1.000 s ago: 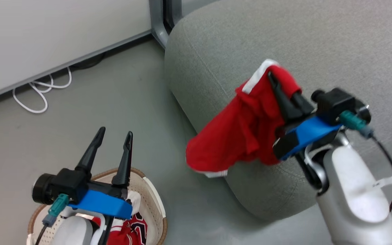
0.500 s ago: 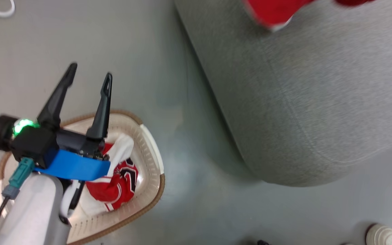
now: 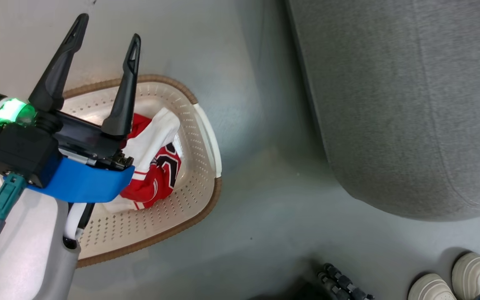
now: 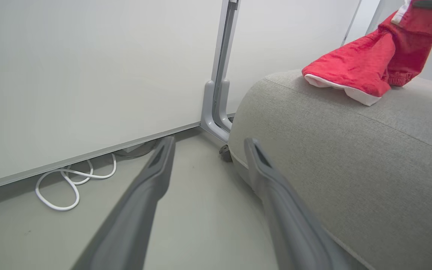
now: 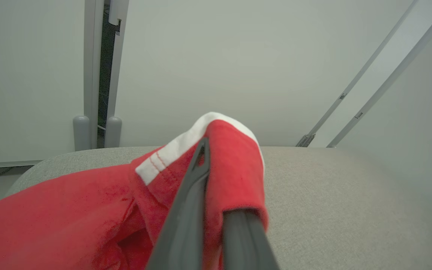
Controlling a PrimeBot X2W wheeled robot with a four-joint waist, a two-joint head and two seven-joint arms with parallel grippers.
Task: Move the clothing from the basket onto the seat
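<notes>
Right end effector (image 5: pixel 216 195) is clenched on the plain red garment (image 5: pixel 69 210), pinching it at the white-edged hem. The rest of the cloth trails toward 8 o'clock in the right wrist view. In the left wrist view its low end looks to rest on top of the seat (image 4: pixel 351 150).

Left end effector (image 3: pixel 109 27) is released, jaws wide, hovering over the basket (image 3: pixel 198 191) with fingers pointing to 12. Striped garment (image 3: pixel 156 166) is bunched inside the basket, at 3 o'clock of the left palm. In the head view the basket sits on the floor (image 3: pixel 265 208) at 9 o'clock of the seat.

Handling call: both pieces look light, limp and non-fragile. They won't hold shape and will drape and drag. Pinch a thick fold, not a single layer. On the striped one, the raised white fold near basket centre looks best. Lift high enough to clear the rim.
</notes>
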